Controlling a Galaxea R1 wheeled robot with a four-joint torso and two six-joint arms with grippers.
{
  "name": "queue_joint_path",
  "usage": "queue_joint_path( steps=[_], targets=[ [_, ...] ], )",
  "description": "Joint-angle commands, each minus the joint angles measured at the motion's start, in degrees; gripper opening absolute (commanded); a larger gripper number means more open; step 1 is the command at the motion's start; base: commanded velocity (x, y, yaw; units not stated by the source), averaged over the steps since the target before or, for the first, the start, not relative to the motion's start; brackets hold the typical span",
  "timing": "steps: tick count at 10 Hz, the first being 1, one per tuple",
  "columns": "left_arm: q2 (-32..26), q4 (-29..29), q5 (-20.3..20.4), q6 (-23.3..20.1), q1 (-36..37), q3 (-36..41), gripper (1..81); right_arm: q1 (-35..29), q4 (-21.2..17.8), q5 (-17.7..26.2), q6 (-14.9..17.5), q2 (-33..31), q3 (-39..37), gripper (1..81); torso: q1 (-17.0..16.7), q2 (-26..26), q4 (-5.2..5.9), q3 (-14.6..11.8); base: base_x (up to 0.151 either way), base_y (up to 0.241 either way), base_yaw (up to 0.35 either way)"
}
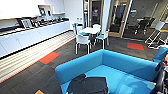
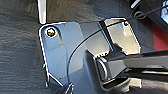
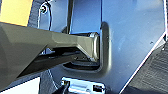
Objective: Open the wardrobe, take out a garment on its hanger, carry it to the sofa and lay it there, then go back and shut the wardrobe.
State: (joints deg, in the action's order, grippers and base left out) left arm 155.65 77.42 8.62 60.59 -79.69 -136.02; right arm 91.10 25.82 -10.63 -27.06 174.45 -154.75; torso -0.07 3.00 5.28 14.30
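**Black garment lies on the blue sofa**

Taking the sofa [image 1: 117, 67] as the landmark and going from left to right: far to its left a long white counter [image 1: 32, 35] runs along the wall, with dark clutter on its top. Between counter and sofa the floor is pale striped flooring, then dark carpet [image 1: 30, 77] with an orange tile [image 1: 48, 58]. Beyond the sofa's back stands a round white table [image 1: 89, 30] with white chairs [image 1: 82, 41] around it, and behind that are wood-framed glass doors. Further right lies a red floor tile [image 1: 135, 46].

The garment [image 1: 88, 85] rests on the sofa's seat at its left end, just beside the left armrest, spread in a dark crumpled heap. No hanger can be made out on it.

At the sofa's right end a dark pile of belongings stands at the frame edge.

The wrist views show the robot's own plate and bar over dark carpet. Both grippers' fingers are apart; how near the garment lies to them cannot be told.
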Motion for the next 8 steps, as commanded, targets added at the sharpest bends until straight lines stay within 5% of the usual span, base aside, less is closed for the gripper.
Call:
queue_joint_path(
  steps=[1,2,3,5,8],
  targets=[
    [3.8,1.7,0.0,0.6,-1.0,-5.8,81.1,-0.8,0.4,2.9,0.1,0.7,0.2,81.1,0.1,0.0,-4.02,-2.1,0.000,0.000,0.000],
    [5.5,1.7,-0.1,0.6,-1.3,-8.2,81.1,-0.8,0.4,2.9,0.1,0.7,0.2,81.1,0.1,0.0,-4.39,-2.0,0.000,0.000,0.000],
    [7.2,1.3,-0.2,0.6,-1.4,-10.5,81.1,-0.7,0.4,2.9,0.2,0.6,0.2,81.1,0.1,0.0,-1.55,-0.1,0.000,0.000,0.000],
    [10.0,1.5,-0.2,0.6,-1.5,-14.5,81.1,-0.5,0.4,3.1,0.2,0.7,0.1,81.1,0.1,0.0,-3.80,-0.7,0.000,0.000,0.000],
    [11.7,1.2,-0.2,0.6,-1.5,-17.0,81.1,-0.8,0.4,3.7,0.3,0.9,0.1,81.1,0.1,0.0,-4.11,-0.7,0.000,0.000,0.000]
  ],
)
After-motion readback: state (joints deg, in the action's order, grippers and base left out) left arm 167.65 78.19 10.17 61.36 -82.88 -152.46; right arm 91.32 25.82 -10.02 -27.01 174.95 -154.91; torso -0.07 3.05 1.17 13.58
